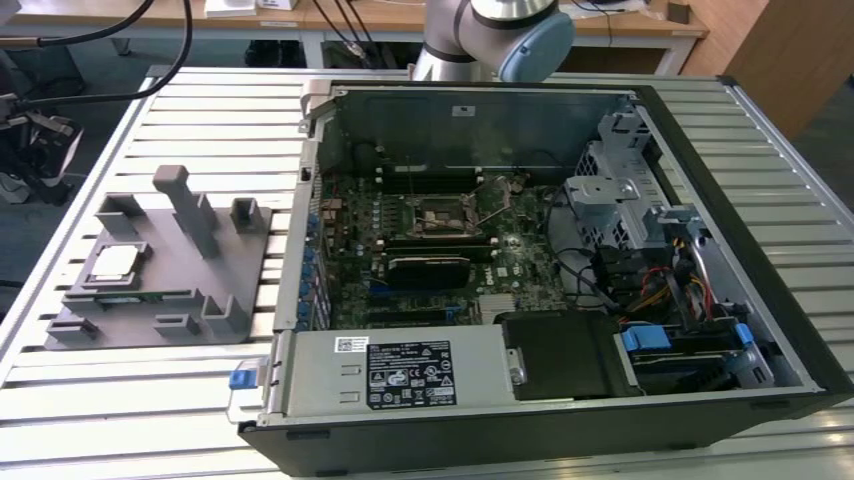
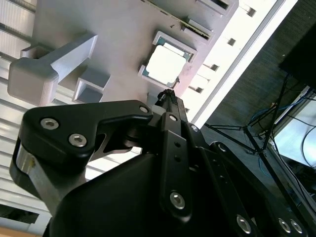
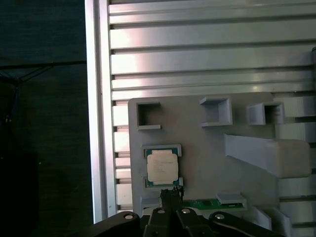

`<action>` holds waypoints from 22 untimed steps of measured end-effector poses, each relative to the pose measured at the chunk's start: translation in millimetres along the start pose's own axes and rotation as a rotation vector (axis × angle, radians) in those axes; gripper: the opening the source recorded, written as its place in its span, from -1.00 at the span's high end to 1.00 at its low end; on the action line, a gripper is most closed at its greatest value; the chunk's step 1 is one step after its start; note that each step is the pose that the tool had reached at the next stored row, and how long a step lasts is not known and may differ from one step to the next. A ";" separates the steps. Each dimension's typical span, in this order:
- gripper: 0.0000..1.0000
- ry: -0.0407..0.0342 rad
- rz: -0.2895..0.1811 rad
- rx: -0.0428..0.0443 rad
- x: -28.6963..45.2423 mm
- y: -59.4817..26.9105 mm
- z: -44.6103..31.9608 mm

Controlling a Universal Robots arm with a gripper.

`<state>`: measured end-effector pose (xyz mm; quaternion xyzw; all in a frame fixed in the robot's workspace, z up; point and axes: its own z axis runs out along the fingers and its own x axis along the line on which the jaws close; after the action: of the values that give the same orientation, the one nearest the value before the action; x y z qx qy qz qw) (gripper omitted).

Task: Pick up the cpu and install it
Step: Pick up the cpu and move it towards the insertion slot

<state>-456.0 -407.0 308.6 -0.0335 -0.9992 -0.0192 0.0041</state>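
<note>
The cpu [image 1: 114,263] is a small square chip with a silver top, lying flat in a framed recess of the grey fixture plate [image 1: 158,272] on the slatted table, at the exterior view's left. In both wrist views I look onto the cpu [image 3: 162,166] [image 2: 165,63] from some height. My gripper [image 3: 171,195] [image 2: 168,95] hangs above the fixture plate [image 3: 207,158], its black fingers together, holding nothing; its tips appear just beside the cpu. The open socket [image 1: 441,215] sits mid-motherboard inside the open computer case.
The fixture carries a tall grey post [image 1: 187,208], several low blocks and a green memory stick [image 3: 212,203]. The computer case [image 1: 694,130] has high walls, a power supply [image 1: 387,372] at the front and drive cages with cables [image 1: 641,260]. The arm's elbow [image 1: 487,35] rises behind the case.
</note>
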 end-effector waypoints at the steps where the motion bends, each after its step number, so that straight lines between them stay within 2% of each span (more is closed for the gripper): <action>1: 0.79 0.0002 0.000 -0.0016 0.1 -0.1 0.2; 3: 0.79 0.0000 0.000 -0.0049 0.1 0.0 1.3; 22: 0.79 0.0002 0.000 -0.0049 0.0 -0.3 9.5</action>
<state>-456.1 -407.0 299.1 -0.0335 -0.9992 -0.0216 0.0041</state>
